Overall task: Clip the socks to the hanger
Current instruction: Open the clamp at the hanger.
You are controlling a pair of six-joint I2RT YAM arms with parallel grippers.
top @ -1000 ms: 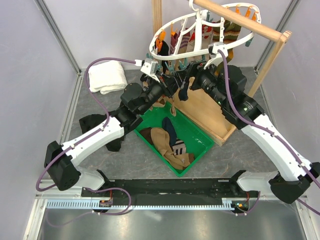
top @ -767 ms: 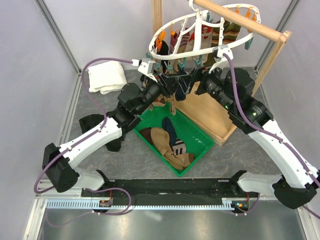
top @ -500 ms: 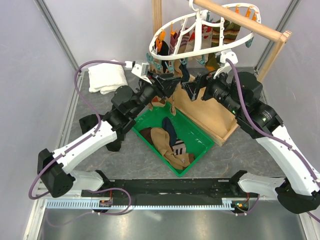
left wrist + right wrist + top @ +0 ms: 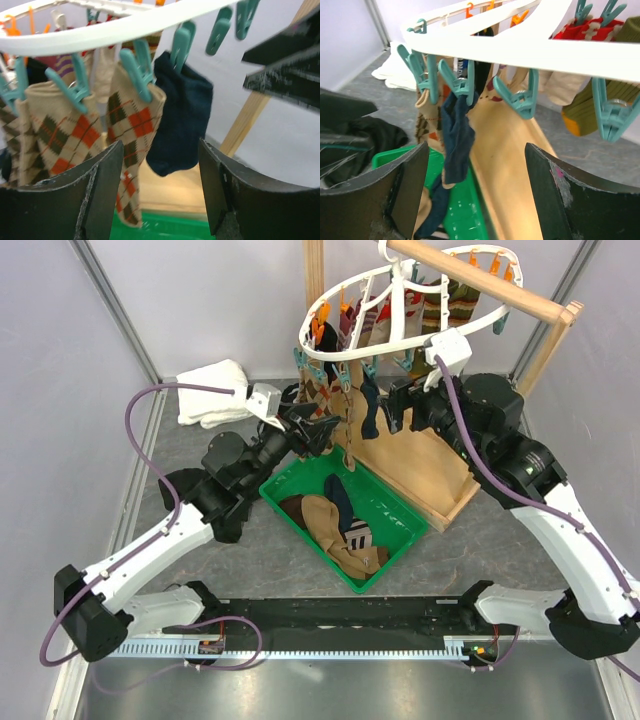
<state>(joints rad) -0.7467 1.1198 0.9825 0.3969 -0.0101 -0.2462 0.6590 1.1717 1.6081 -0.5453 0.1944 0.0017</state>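
The white oval hanger (image 4: pixel 395 344) hangs from the wooden rail with teal and orange clips along its rim (image 4: pixel 125 25). A navy sock (image 4: pixel 368 412) dangles from a teal clip (image 4: pixel 181 42), beside tan argyle socks (image 4: pixel 137 125). My left gripper (image 4: pixel 322 430) is open just left of and below them, with nothing between its fingers (image 4: pixel 160 150). My right gripper (image 4: pixel 400 405) stands open on the other side, facing the navy sock (image 4: pixel 457 140), also empty (image 4: pixel 476 150). More socks, tan (image 4: pixel 325 520), navy and striped, lie in the green bin (image 4: pixel 395 510).
A wooden rail stand (image 4: pixel 480 285) with a board base (image 4: pixel 420 465) carries the hanger. A white towel (image 4: pixel 212 392) lies at the back left. A black cloth heap (image 4: pixel 190 490) sits left of the bin. Other socks hang at the hanger's far side (image 4: pixel 580 30).
My left gripper has opened and drawn back left from the hanger, leaving the navy sock hanging on its clip. The right gripper has pulled back to the right, still open.
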